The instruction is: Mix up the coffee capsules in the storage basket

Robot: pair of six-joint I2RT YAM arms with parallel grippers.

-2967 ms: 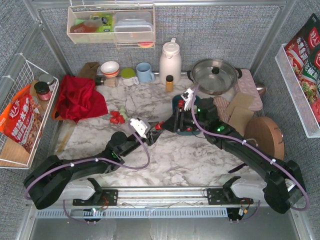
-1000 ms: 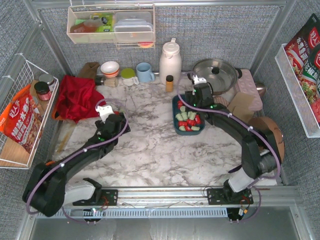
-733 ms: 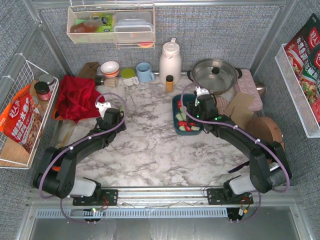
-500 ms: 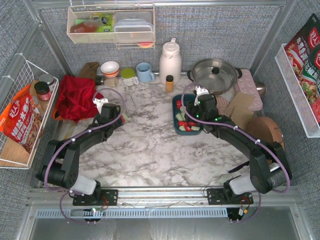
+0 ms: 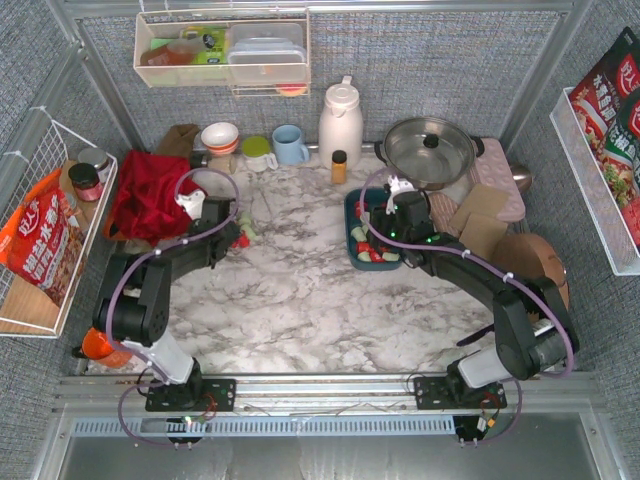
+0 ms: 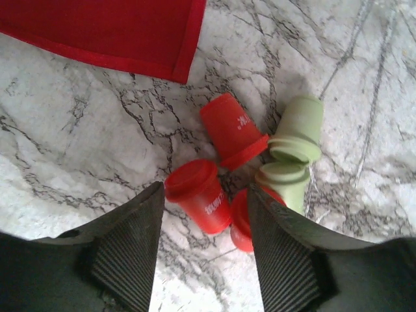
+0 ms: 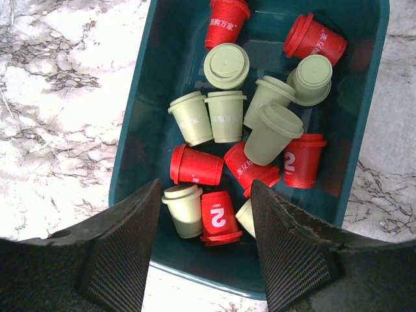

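Observation:
The dark teal storage basket (image 5: 352, 212) stands right of centre and holds several red and mint green coffee capsules (image 5: 376, 250). In the right wrist view the basket (image 7: 140, 117) holds mixed capsules, such as a red one (image 7: 197, 165) and a green one (image 7: 225, 65). My right gripper (image 5: 388, 222) (image 7: 205, 195) hovers open and empty over its near end. Loose capsules (image 5: 240, 236) lie by the red cloth. My left gripper (image 5: 222, 236) (image 6: 205, 218) is open, with a red capsule (image 6: 198, 195) between its tips. Another red one (image 6: 233, 130) and two green ones (image 6: 299, 127) lie beyond.
A red cloth (image 5: 150, 195) lies left of the loose capsules. An amber bottle (image 5: 339, 165), a white jug (image 5: 340, 120), a blue mug (image 5: 290, 145) and a steel pot (image 5: 430, 150) line the back. A round wooden board (image 5: 530, 272) lies at the right. A white wire basket (image 5: 40, 230) hangs at the left.
My left arm has swung from beside the basket to the loose capsules at the left. My right gripper has moved right and down to over the basket.

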